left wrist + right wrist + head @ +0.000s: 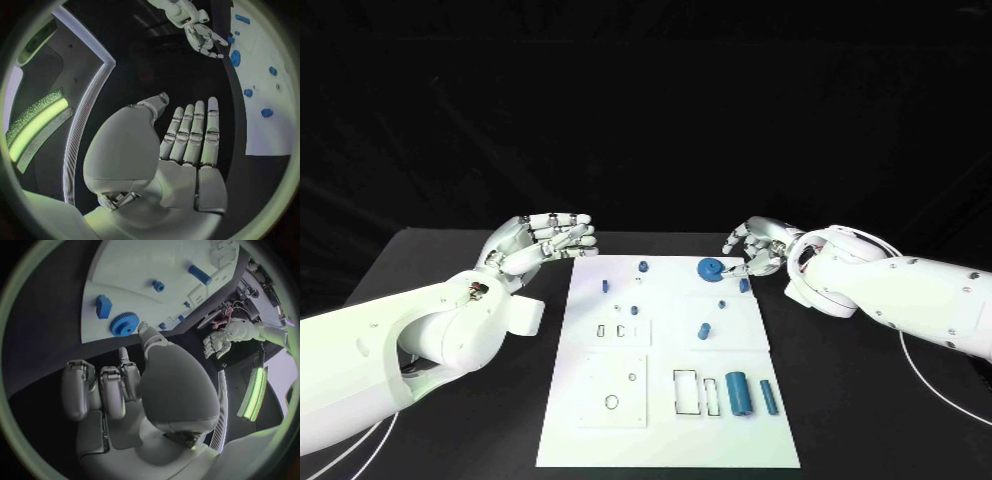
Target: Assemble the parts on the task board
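Observation:
The white task board point(668, 440) lies in the middle of the table with several small blue parts on it. A blue gear point(711, 268) sits near its far edge, with a blue block point(743, 285) beside it. My right hand point(762, 245) hovers just right of the gear with its fingers bent and holds nothing. In the right wrist view its thumb tip point(145, 330) is close to the gear point(125, 323) and apart from it. My left hand point(545, 243) is off the board's far left corner and holds nothing. Its fingers point(187, 135) lie straight and side by side.
Two blue cylinders point(737, 392) lie near the board's front right, beside outlined slots. Small blue pegs point(645, 266) dot the far half. Bare black table point(877, 420) lies on both sides of the board. A white cable point(942, 395) runs along the right.

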